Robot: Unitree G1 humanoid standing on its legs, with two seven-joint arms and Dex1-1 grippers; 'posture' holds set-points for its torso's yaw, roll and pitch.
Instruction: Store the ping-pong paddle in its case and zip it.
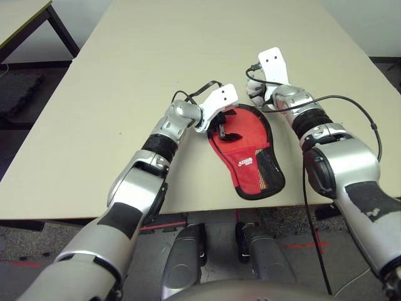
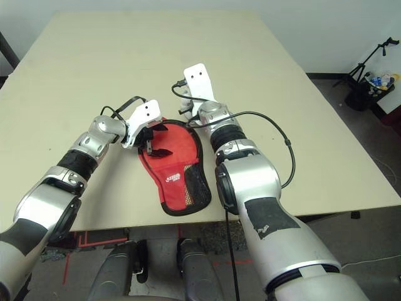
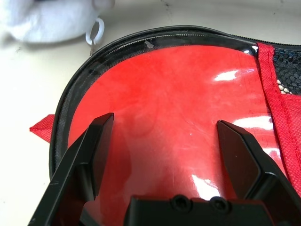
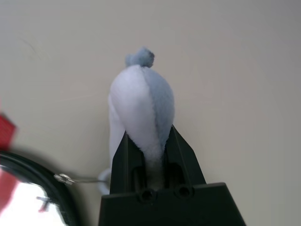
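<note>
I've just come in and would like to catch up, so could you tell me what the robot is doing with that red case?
The robot's right gripper is pinched on a small plush toy, joined by a cord to the case's edge. Its left gripper is open over the case's round end. The case lies flat on the table.

Soft toy is held in the right gripper, just beyond the case's round end.

Red case (image 1: 244, 135) with black edge and white logo
</note>
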